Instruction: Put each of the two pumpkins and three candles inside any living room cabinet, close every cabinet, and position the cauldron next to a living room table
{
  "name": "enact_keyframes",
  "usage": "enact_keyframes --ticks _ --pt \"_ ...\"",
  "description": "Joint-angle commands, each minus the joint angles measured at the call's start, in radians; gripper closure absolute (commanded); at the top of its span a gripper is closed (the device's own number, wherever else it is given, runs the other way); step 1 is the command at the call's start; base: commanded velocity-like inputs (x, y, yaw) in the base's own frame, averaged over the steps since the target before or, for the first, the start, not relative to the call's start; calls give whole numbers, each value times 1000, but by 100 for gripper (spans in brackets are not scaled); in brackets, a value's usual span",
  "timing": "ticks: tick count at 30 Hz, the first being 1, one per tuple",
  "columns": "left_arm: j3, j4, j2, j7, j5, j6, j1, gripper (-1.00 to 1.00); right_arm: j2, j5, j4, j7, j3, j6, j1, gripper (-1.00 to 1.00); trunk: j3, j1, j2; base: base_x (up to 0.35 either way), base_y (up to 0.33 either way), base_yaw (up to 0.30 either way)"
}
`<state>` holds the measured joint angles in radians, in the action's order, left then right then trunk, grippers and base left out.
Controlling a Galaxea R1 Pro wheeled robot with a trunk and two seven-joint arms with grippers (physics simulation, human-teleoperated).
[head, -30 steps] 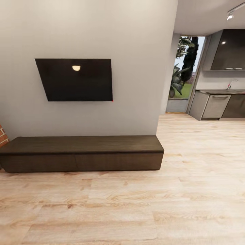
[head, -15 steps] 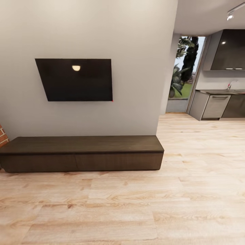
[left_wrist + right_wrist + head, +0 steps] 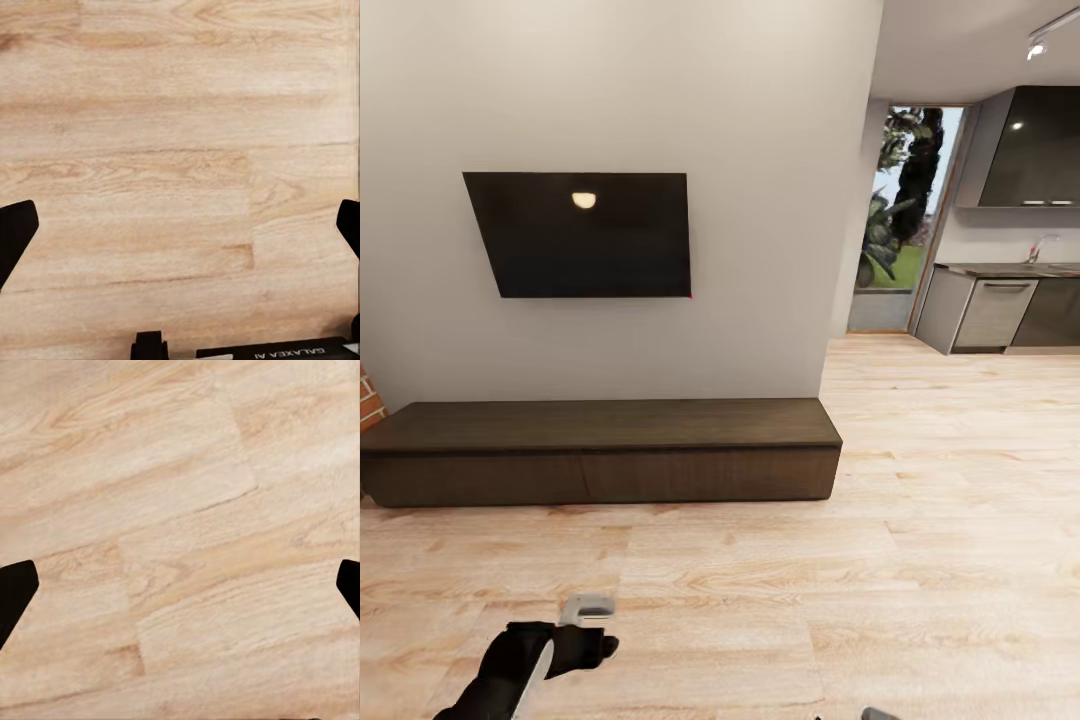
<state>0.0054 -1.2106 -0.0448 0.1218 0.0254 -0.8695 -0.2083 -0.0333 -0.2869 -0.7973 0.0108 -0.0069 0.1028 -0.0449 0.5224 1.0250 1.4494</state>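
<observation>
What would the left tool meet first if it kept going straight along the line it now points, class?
Most likely the wooden floor. The left tool stands open with nothing between its fingertips, and bare planks lie ahead of it. How far off the floor is cannot be judged here.

Bright, even simulator light, soft and slightly smeared in every view.

A round lamp glare sits on the dark wall screen [image 3: 582, 234], and daylight glows through the far doorway [image 3: 908, 215]. The cabinet [image 3: 600, 450] casts a thin shadow on the wooden floor [image 3: 920, 520]. Straight edges lean at the head view's sides; wrist-view floor grain looks mildly blurred.
</observation>
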Motion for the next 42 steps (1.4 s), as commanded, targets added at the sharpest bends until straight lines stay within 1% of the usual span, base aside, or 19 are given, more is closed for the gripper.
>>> enact_keyframes --ticks 1,2,4,5,7,11,14,17,20,21,22,24,25,28,31,33,37,41,42 --pt "-1 -10 2 1 11 -12 -15 -100 0 -62 -24 -2 0 -1 -3 -100 1 0 1 0 0 0" --pt "-1 -12 2 1 13 -14 -18 -100 0 -79 -28 -2 0 -7 -3 -100 1 0 1 0 0 0" --pt "-3 -18 -1 0 19 -20 -40 -100 0 -125 -32 -3 1 -62 -5 -100 1 0 1 0 0 0" --pt "-3 -18 -2 -1 20 -23 -47 -100 0 -131 -31 -3 2 -82 -5 -100 1 0 1 0 0 0" --pt "-3 -20 -7 1 26 -52 -73 -100 0 -149 -24 -4 6 -175 -5 -100 1 0 1 0 0 0" --pt "-7 -20 0 3 27 -98 -82 -100 0 -160 -14 -16 7 -222 -6 -100 1 0 1 0 0 0" --pt "-7 -47 4 18 41 -118 -84 -100 0 -199 -4 -77 6 -231 -6 -100 1 0 1 0 0 0" --pt "-11 -101 -4 64 115 -128 -82 -100 0 -269 15 -150 4 -233 -6 -100 1 0 1 0 0 0" --pt "-13 -174 -23 102 241 -134 -80 -100 4 -396 13 -201 2 -231 -13 -100 1 0 1 0 0 0" --pt "-15 -184 -30 105 260 -135 -79 -100 5 -419 13 -206 2 -230 -18 -100 1 0 1 0 0 0" --pt "-20 -201 -42 110 296 -135 -79 -100 6 -460 16 -215 3 -228 -30 -100 1 0 1 0 0 0" --pt "-48 -220 -59 115 360 -136 -78 -100 5 -510 23 -224 6 -232 -47 -100 4 4 8 0 0 0" --pt "-57 -223 -62 116 375 -136 -78 -100 4 -516 25 -225 6 -234 -49 -100 7 8 15 0 0 0" --pt "-89 -229 -83 118 467 -137 -77 -100 3 -536 19 -231 8 -244 -56 -100 17 19 36 0 0 0" --pt "-98 -231 -111 119 537 -137 -77 -100 4 -552 -5 -258 5 -245 -68 -100 26 31 57 0 0 0" --pt "-101 -229 -147 119 620 -137 -77 -100 4 -574 -39 -313 0 -244 -83 -100 32 38 71 0 0 0" --pt "-112 -228 -211 119 767 -137 -77 -100 3 -662 -63 -388 1 -249 -92 -100 45 54 99 0 0 0" --pt "-129 -225 -274 120 880 -137 -75 -100 3 -687 -70 -400 2 -259 -97 -100 58 69 127 0 0 0" --pt "-130 -224 -281 120 894 -137 -74 -100 3 -690 -70 -401 1 -262 -97 -100 61 73 134 0 0 0"
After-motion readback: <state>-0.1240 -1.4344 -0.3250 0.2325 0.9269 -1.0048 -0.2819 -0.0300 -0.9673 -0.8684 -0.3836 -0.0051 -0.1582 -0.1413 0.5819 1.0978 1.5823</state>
